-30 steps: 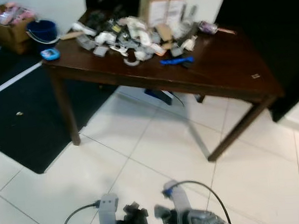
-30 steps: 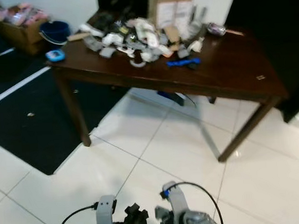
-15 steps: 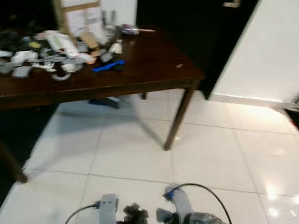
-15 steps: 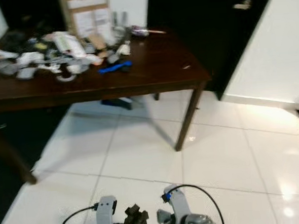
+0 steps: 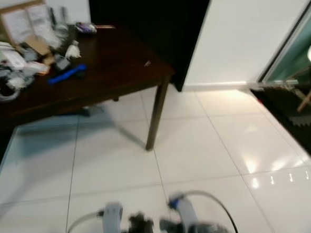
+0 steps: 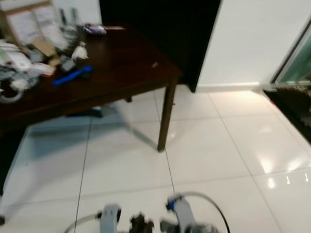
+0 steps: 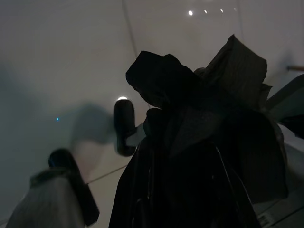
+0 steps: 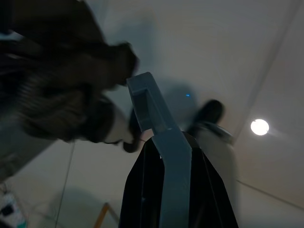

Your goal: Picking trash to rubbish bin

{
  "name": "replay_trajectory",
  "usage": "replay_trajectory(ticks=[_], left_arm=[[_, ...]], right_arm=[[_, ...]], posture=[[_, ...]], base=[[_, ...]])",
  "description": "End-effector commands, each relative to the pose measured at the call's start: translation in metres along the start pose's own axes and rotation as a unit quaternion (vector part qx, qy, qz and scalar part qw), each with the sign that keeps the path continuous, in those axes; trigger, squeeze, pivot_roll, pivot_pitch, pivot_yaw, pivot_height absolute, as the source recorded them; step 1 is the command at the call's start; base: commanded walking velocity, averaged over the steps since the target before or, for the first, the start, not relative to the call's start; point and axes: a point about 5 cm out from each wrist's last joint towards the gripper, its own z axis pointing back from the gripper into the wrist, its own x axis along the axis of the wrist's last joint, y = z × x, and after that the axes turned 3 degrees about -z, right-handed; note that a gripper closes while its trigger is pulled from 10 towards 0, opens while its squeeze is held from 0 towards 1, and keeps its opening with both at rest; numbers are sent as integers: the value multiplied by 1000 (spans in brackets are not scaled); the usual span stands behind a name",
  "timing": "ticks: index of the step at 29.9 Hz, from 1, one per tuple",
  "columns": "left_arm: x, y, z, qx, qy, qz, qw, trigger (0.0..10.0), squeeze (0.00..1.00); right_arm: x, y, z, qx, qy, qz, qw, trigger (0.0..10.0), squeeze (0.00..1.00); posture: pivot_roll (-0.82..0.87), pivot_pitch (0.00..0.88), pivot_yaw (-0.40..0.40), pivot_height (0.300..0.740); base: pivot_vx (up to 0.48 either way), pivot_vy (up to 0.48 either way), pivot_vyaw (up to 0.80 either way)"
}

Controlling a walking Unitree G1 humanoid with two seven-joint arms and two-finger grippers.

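Observation:
My left gripper [image 5: 135, 232] is low at the bottom edge of the head views, shut on a dark crumpled piece of trash [image 5: 141, 224]. Seen from the left wrist, that trash [image 7: 199, 142] is a black wrinkled bundle hanging over the white floor. Just to its right sits my right gripper [image 5: 170, 229], its fingers [image 8: 164, 156] shut on a grey piece of plastic. The right wrist view catches the same crumpled trash [image 8: 61, 95] off to one side. The grippers are blurred in the head views.
A dark wooden table [image 5: 118, 71] stands at the upper left, with a pile of clutter [image 5: 25, 50] and a blue object [image 5: 66, 75] on it. Behind it is a black door [image 5: 150, 27], then a white wall [image 5: 245, 32]. A dark mat [image 5: 303, 120] lies at the right. White tiles [image 5: 189, 156] stretch ahead.
The whole picture has swung to the right, so the table now sits at the left and the white wall and dark mat have come in. Both grippers hold as before.

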Motion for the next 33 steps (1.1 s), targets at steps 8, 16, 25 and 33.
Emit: replay_trajectory(ticks=[8, 16, 25, 33], left_arm=[[-5, -5, -2, -4, 10, -3, 1000, 10000, 0], [-5, -4, -1, 0, 13, -9, 1000, 10000, 0], [-4, 6, 3, 12, 19, -21, 1000, 10000, 0], [-5, 12, 7, 11, 32, -40, 999, 10000, 0]], right_arm=[[-7, -8, 4, -14, 13, -5, 1000, 10000, 0], [-8, -10, 4, -25, 12, -11, 1000, 10000, 0], [-7, -4, 1, -26, 8, -18, 999, 10000, 0], [-7, 2, -2, -25, -1, -38, 999, 10000, 0]], posture=[[93, 99, -88, 740], [100, 92, -85, 740], [103, 79, -45, 740], [99, 83, -3, 740]], base=[[0, 0, -800], [0, 0, -800], [0, 0, -800], [0, 0, -800]])
